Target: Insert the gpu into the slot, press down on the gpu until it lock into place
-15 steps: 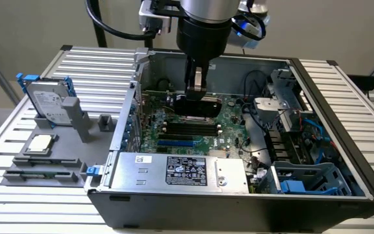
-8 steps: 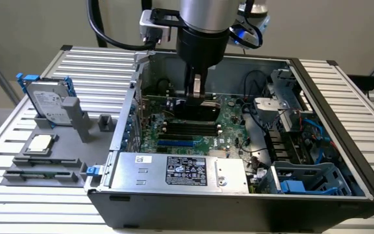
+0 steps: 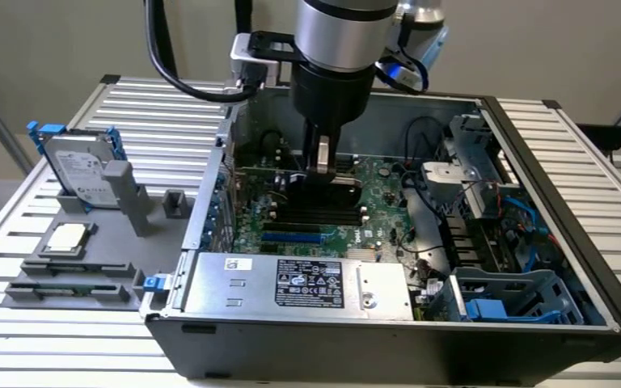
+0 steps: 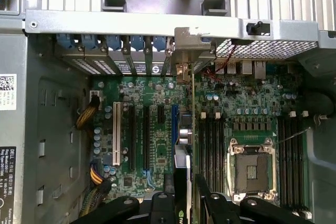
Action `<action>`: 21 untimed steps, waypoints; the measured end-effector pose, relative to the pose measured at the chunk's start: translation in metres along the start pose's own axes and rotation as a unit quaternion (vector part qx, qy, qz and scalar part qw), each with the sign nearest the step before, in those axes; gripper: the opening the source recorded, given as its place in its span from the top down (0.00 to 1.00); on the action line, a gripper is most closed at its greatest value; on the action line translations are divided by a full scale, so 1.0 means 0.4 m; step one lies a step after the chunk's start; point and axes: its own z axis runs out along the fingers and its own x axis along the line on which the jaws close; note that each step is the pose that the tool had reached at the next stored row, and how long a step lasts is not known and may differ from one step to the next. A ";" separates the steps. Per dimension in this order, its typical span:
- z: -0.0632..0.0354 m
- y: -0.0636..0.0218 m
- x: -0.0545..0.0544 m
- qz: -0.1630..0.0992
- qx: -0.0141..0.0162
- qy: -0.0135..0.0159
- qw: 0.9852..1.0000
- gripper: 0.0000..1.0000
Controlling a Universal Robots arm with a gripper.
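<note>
Near the exterior view's centre, inside the open computer case (image 3: 397, 347), the end effector (image 3: 327, 174) clamps the gpu (image 4: 182, 166), which hangs upright, not yet in the blue slot (image 4: 174, 121).

The arm (image 3: 338, 32) points straight down, its gripper (image 4: 184, 199) clamped on the gpu (image 4: 185, 132).

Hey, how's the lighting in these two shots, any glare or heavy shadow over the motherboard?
Exterior view: soft even light, a bright sheen on the arm's silver cylinder, the case interior darker than the table. Wrist view: the table slats beyond the case are washed out pale; the motherboard is dimmer but evenly lit, no hard shadow across the slot.
</note>
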 end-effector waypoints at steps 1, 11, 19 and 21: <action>0.005 0.002 0.001 0.000 0.000 0.000 1.000 0.74; 0.051 0.015 0.006 0.002 0.000 0.000 1.000 0.74; 0.087 0.013 0.009 0.002 0.000 0.000 1.000 0.74; 0.096 0.013 0.010 0.002 0.000 0.000 1.000 0.74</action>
